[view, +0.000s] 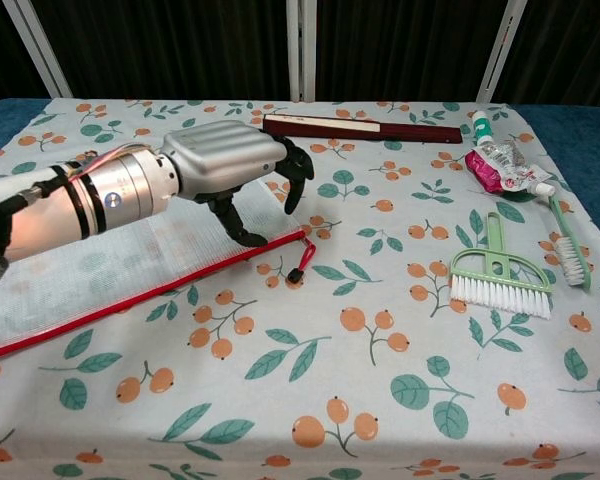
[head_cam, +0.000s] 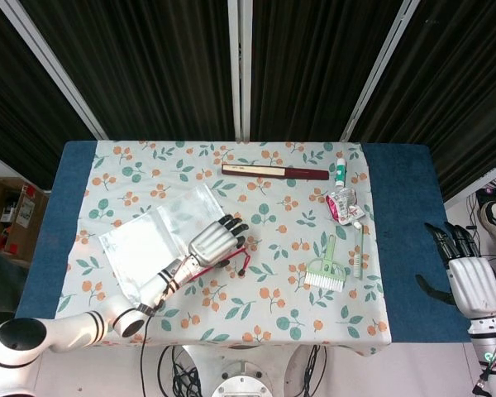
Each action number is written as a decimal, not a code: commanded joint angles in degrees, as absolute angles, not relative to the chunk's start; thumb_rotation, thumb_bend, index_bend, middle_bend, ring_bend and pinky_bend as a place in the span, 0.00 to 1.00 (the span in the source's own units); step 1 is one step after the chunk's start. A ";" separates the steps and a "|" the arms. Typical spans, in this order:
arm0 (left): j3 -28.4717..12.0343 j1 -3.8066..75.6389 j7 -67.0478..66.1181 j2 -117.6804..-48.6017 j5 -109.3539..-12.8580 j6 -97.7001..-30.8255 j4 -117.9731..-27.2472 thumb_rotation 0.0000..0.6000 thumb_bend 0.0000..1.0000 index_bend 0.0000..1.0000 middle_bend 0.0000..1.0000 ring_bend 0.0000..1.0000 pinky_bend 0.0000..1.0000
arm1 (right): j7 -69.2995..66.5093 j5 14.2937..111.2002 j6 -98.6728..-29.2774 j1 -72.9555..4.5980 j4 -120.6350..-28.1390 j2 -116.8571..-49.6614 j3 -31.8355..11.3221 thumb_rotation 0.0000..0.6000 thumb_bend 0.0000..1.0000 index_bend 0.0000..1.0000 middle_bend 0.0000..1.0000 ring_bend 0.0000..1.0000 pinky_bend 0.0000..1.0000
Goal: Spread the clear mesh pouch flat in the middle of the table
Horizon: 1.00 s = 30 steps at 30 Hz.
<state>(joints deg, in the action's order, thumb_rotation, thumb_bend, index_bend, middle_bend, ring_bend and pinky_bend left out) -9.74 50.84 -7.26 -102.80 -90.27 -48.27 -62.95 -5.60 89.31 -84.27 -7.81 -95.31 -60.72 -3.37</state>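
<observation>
Move the spread, empty silver left hand (view: 230, 165) to the clear mesh pouch's red zipper pull, then close on it.

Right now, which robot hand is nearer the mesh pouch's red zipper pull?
The left robot hand. It is over the pouch, just left of the zipper pull. The right robot hand hangs off the table's right edge, far from it.
</observation>
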 commanded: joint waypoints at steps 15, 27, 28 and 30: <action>-5.93 57.56 -1.91 -112.50 -93.91 -50.63 -47.41 1.00 0.16 0.46 0.19 0.14 0.19 | -4.97 88.59 -84.58 -7.21 -96.05 -60.19 -3.57 1.00 0.18 0.00 0.13 0.00 0.03; -5.11 58.58 -1.90 -113.18 -92.54 -49.97 -46.76 1.00 0.16 0.46 0.19 0.14 0.19 | -5.45 88.39 -84.16 -7.24 -95.45 -60.43 -3.63 1.00 0.18 0.00 0.13 0.00 0.03; -5.14 58.73 -1.56 -113.35 -92.47 -49.99 -46.82 1.00 0.16 0.46 0.19 0.14 0.19 | -5.46 88.41 -84.18 -7.23 -95.43 -60.43 -3.64 1.00 0.18 0.00 0.13 0.00 0.03; -5.19 59.19 -1.10 -113.80 -92.42 -50.01 -46.64 1.00 0.16 0.47 0.19 0.14 0.19 | -5.50 88.37 -84.22 -7.16 -95.39 -60.40 -3.63 1.00 0.18 0.00 0.13 0.00 0.03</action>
<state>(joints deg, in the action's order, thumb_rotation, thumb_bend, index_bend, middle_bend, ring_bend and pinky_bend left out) -5.15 59.03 -1.26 -113.65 -92.47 -50.00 -46.69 -5.51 88.37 -84.23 -7.15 -95.39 -60.40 -3.63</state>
